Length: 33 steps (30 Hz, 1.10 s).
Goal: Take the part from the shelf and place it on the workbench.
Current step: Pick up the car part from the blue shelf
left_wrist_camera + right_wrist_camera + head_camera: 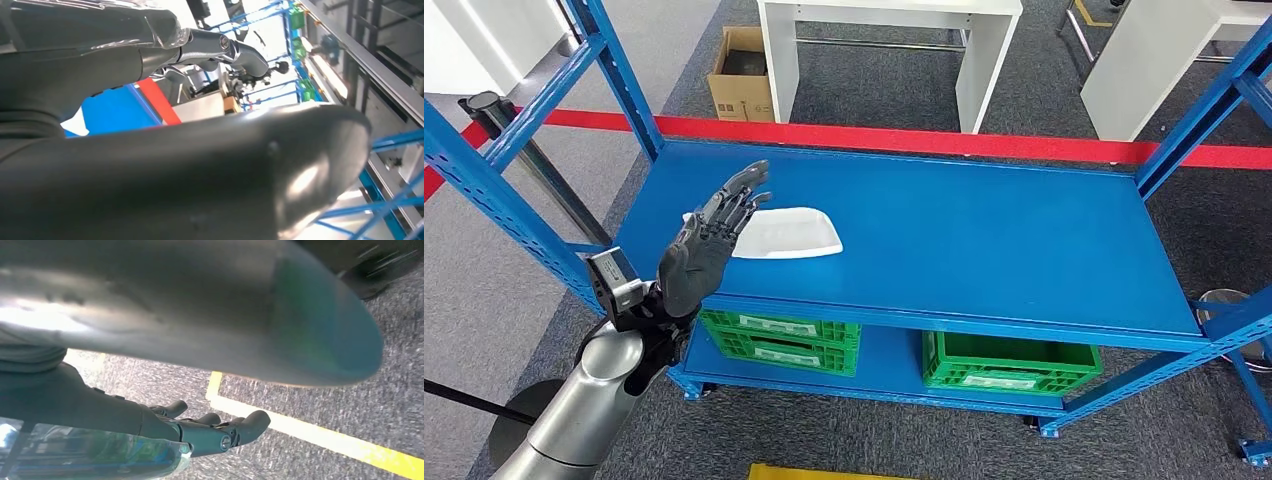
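Head view: left hand (714,238) was raised over the near left corner of the blue shelf (984,240), fingers (742,190) spread wide and holding nothing. One white part (786,232) lay flat on the top shelf, just beyond the hand, partly covered by the fingertips.

Risk, as judged: the part looked thin and flat, so fingers closing from above could slide it away or push it off the near edge instead of getting under it.

Count: one part, three green crates (1009,363) on the lower shelf, one cardboard box (742,75) on the floor behind.

Left wrist view: hand (150,165) close and extended, nothing held.

Right wrist view: right hand (200,432) hung over grey carpet (360,405) with one yellow line (320,435), fingers loosely apart, empty.
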### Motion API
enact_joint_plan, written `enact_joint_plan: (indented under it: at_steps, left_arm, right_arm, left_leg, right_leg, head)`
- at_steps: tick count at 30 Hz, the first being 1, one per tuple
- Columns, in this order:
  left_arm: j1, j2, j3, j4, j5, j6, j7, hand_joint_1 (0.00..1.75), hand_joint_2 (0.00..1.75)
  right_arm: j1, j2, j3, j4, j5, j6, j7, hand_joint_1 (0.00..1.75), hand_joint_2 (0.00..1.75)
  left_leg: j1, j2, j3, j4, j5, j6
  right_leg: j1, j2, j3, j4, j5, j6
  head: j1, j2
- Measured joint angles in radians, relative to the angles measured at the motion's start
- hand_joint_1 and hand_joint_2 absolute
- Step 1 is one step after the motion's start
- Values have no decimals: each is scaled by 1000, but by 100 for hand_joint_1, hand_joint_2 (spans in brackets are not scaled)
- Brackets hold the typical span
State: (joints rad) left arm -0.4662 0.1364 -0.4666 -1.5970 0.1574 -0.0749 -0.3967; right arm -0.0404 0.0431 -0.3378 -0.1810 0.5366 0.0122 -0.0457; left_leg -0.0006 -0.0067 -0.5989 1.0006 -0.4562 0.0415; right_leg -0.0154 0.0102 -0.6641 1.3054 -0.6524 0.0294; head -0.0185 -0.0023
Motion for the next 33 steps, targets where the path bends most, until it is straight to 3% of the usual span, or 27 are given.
enact_joint_plan:
  at_steps: [1, 3, 5, 7, 10, 12, 19, 25, 33]
  left_arm:
    - [3, 2, -3, 0, -6, 14, 2, 0, 0]
    - [11, 7, -7, 1, -27, 36, 3, 0, 87]
    - [22, 13, -13, 2, -72, 57, -2, 0, 175]
    - [37, 19, -20, 4, -157, 90, -10, 0, 175]
    - [59, 28, -28, 4, -282, 135, -8, 0, 175]
    - [67, 30, -32, 5, -356, 166, 4, 0, 175]
    - [97, 25, -45, 36, -640, 293, 52, 0, 175]
    - [117, 4, -73, 120, -903, 377, 128, 0, 175]
    - [98, -47, -101, 310, -973, 460, 151, 0, 175]
  right_arm:
    - [2, 0, -2, 0, 2, 0, 1, 0, 0]
    - [5, 0, -4, 0, 6, 0, 2, 0, 0]
    - [5, 0, -5, 0, 9, -2, 2, 0, 0]
    - [4, 1, -7, 0, 12, -5, 1, 0, 0]
    - [7, 0, -9, 1, 21, -9, -2, 0, 0]
    - [7, -2, -10, 1, 26, -11, -2, 0, 0]
    - [9, -16, -12, 1, 35, -14, -9, 0, 0]
    - [13, -28, -12, 1, 49, -14, -16, 0, 0]
    - [18, -40, -12, 1, 60, -8, -24, 0, 0]
  left_leg:
    - [0, -1, 8, 0, -6, 0]
    - [-1, -4, 27, 0, -20, -4]
    - [-4, -5, 40, 2, -33, -13]
    - [-9, -6, 44, 4, -42, -13]
    - [-9, -6, 48, -1, -43, -3]
    - [-9, -6, 51, -7, -43, -4]
    - [-8, -5, 57, -14, -42, -25]
    - [-9, -5, 57, -14, -42, -28]
    - [-10, -5, 58, -13, -42, -28]
  right_leg:
    - [0, 0, -18, 1, 25, -1]
    - [0, -1, 5, -111, 120, -6]
    - [1, -1, 51, -236, 185, -12]
    - [2, 1, 69, -278, 194, -14]
    - [3, 2, 72, -282, 195, -15]
    - [3, 3, 72, -282, 193, -18]
    - [5, 3, 75, -281, 189, -25]
    - [3, 3, 77, -283, 189, -25]
    - [2, 3, 79, -285, 189, -24]
  head:
    - [0, 0]
    - [1, 0]
    - [1, 0]
    - [1, 0]
    - [1, 0]
    - [1, 0]
    - [1, 0]
    - [2, 0]
    - [2, 0]
